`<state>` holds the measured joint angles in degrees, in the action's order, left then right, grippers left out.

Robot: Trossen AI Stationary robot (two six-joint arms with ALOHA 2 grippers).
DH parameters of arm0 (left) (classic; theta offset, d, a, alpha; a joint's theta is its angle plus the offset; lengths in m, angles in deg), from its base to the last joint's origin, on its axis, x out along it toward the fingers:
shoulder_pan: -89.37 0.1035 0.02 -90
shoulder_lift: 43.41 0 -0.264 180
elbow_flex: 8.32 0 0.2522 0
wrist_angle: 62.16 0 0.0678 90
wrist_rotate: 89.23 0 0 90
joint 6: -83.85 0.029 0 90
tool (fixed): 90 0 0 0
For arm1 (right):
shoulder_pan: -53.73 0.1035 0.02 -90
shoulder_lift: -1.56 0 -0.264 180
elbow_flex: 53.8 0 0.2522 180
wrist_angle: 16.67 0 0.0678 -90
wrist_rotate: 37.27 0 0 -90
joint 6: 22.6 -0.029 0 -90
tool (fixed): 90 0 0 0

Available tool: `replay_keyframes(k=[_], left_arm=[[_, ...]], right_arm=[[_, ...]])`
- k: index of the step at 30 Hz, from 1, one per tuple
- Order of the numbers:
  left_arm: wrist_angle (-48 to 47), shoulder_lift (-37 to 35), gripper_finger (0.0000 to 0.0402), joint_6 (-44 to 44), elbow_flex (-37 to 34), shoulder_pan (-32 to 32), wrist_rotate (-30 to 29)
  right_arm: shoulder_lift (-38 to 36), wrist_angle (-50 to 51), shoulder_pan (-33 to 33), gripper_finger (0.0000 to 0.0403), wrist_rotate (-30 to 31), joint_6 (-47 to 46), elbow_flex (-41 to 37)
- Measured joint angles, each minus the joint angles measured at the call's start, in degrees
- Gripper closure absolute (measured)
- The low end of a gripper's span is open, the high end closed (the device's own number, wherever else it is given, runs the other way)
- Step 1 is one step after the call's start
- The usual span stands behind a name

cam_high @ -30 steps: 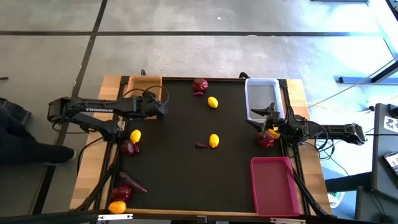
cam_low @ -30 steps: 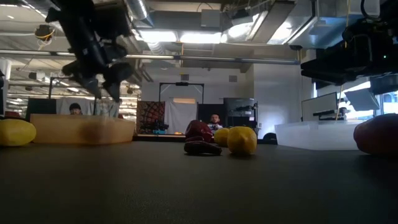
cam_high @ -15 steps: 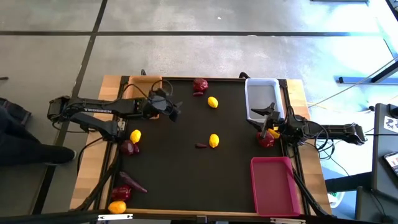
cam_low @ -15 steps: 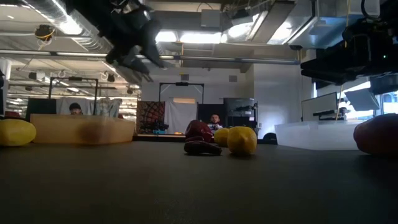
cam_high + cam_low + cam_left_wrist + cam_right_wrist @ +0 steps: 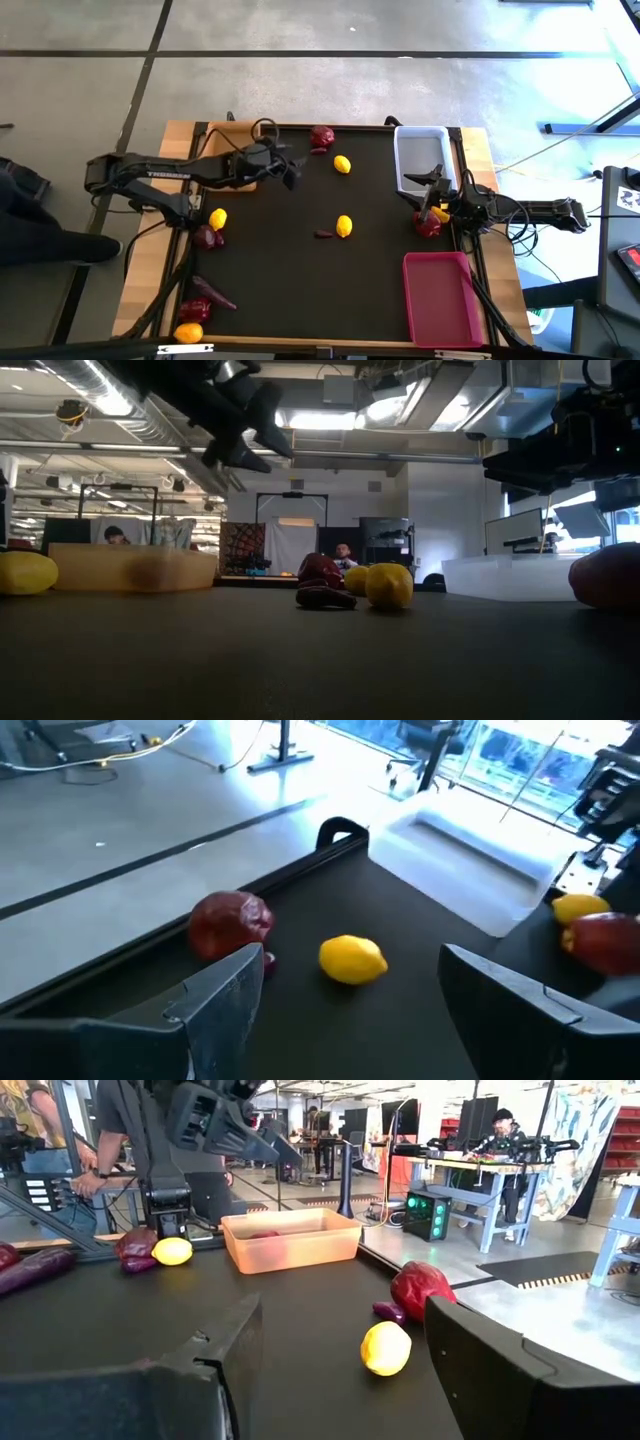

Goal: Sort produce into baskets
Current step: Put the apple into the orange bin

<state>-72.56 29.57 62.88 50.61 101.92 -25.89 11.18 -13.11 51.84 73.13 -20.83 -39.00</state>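
Evidently empty, the left gripper [image 5: 291, 170] hangs above the black mat with its jaws standing wide apart. A second ago it hovered beside the tan plastic basket [image 5: 233, 137] at the far left corner; it has since swung out toward the dark red round fruit [image 5: 321, 135] and the yellow lemon-sized fruit [image 5: 342, 164] at the far edge, which its wrist view frames between the fingers. This suggests one drop is finished and the next pick is being lined up. The right gripper [image 5: 432, 208] has not moved: jaws parted, nothing held, low beside the white plastic basket [image 5: 419, 144], directly over a second red fruit [image 5: 428, 226]. The magenta-pink plastic basket [image 5: 440, 298] lies empty at the near right.
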Motion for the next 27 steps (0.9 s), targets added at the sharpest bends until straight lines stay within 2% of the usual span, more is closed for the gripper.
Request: replay_keyframes(k=[21,27], left_arm=[[0.64,1.01,0.0105,0.37,-0.01,8.74,5.22],[0.30,2.92,0.0105,2.86,3.62,9.62,7.20]], right_arm=[[0.00,0.07,0.01,0.0164,0.10,0.05,0.00],[0.00,0.04,0.00,0.0164,0.15,0.05,0.00]])
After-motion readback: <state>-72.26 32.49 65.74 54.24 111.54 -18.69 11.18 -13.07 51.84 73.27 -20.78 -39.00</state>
